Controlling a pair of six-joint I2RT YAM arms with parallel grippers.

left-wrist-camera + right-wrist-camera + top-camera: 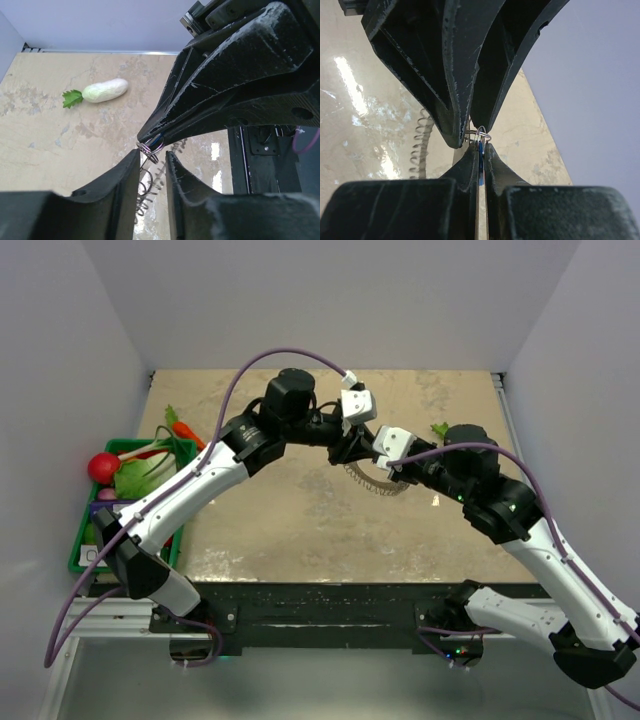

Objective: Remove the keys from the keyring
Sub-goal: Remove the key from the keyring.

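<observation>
The keyring (376, 485) is a grey coiled loop hanging under the two grippers at the table's middle. It also shows in the left wrist view (145, 187) and in the right wrist view (420, 145). My right gripper (481, 145) is shut on the blue-headed key (481, 156), which hangs from a small silver split ring (481, 133). My left gripper (152, 156) is still slightly open round the coil just below that ring, tip to tip with the right gripper (380, 462). The key's blue head shows in the left wrist view (158, 139) inside the right gripper's fingers.
A white radish with green leaves (105, 90) lies on the table at the back, behind the right arm (440, 429). A green basket (80, 545) with vegetables stands at the left edge. White walls close in the table.
</observation>
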